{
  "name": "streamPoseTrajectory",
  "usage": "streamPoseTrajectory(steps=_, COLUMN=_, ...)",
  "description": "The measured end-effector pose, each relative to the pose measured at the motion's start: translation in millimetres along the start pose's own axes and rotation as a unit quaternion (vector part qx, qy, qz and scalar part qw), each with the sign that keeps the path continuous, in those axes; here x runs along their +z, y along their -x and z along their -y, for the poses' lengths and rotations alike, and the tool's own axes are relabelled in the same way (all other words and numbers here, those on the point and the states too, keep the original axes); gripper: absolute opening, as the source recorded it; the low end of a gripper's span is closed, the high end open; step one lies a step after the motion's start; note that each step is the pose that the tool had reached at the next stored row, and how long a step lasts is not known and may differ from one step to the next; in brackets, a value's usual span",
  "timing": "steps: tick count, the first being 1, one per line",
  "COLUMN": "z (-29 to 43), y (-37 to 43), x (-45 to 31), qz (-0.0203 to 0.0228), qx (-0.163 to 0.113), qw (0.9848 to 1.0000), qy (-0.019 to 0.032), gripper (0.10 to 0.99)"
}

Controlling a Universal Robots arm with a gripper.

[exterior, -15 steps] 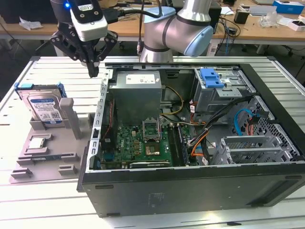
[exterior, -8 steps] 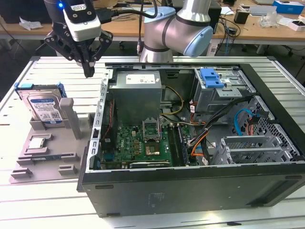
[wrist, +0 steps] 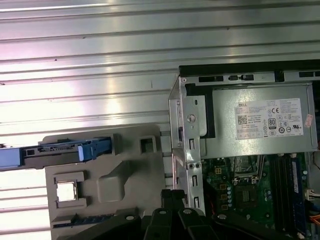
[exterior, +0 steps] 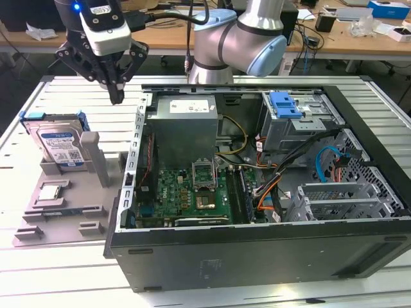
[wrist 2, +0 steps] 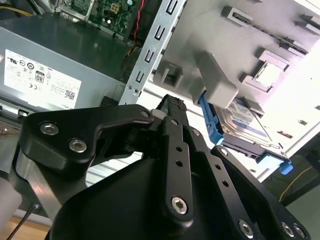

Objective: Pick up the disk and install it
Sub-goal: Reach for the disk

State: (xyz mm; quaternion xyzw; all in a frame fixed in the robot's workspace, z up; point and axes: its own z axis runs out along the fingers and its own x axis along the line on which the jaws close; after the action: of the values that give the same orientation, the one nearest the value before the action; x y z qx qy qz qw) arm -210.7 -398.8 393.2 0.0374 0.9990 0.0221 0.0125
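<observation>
**Friend:** Claw first. What is it doing?

**Me:** My claw (exterior: 117, 95) hangs in the air, pointing down. Its two fingers are pinched together, with nothing between them.

**Friend:** What is the biggest thing under you?

**Me:** The surface (exterior: 58, 276), with its long metal slats. On it lies the open computer case (exterior: 257, 256). Just beside the case, on the exterior view's left, sits a gray holder (exterior: 64, 208).

**Friend:** And the disk?

**Me:** The disk (exterior: 61, 146) stands on its edge in that gray holder, at the end farther off in the exterior view. Its label faces that camera. It is not in the case yet.

**Friend:** Which way is it from your claw?

**Me:** Down, and toward the exterior view's left. My claw is higher than the disk and apart from it. It hangs over the gap between the disk and the case.

**Friend:** How does the disk lie?

**Me:** In the first wrist view I see the disk (wrist: 55, 150) from on top, like a long thin bar. Its long top edge points toward the case. I think the thin way across is the only way my fingers could fit around it.

**Friend:** Anything smaller?

**Me:** A blue frame (exterior: 31, 116) hugs the disk's edges. A little silver chip (exterior: 51, 191) lies flat in the holder, nearer the exterior camera. That one is not my job.
</observation>
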Motion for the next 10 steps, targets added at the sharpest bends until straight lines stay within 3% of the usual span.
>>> streamPoseTrajectory(steps=10, z=0.4, y=-5.3, x=0.2, qz=0.0, qx=0.0, qw=1.0, qy=0.0, gripper=0.106)
